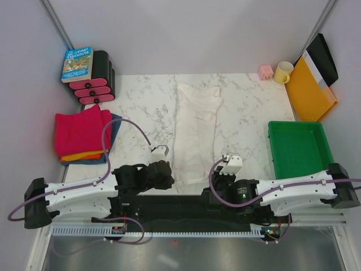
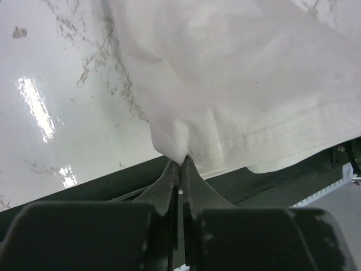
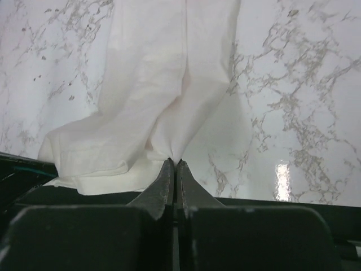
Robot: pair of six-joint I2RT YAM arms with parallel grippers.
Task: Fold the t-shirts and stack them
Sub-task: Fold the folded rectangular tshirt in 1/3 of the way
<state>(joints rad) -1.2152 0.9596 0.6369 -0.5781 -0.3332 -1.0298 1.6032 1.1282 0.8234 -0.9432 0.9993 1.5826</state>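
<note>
at the near edge of the table (image 1: pixel 141 96) both the left gripper (image 2: pixel 180 161) and right gripper (image 3: pixel 174 162) are pinched shut on the hem corners of the cream-white shirt (image 1: pixel 194 127) lying lengthwise mid-table; i'd lift both evenly, carry hem toward collar, keep it taut.

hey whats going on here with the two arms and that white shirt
Both arms are working on the cream-white t-shirt, which lies as a long narrow strip down the middle of the marble table. The left gripper and the right gripper are each shut on its near hem, one toward each corner. A folded stack of pink, orange and blue shirts sits at the table's left edge.
</note>
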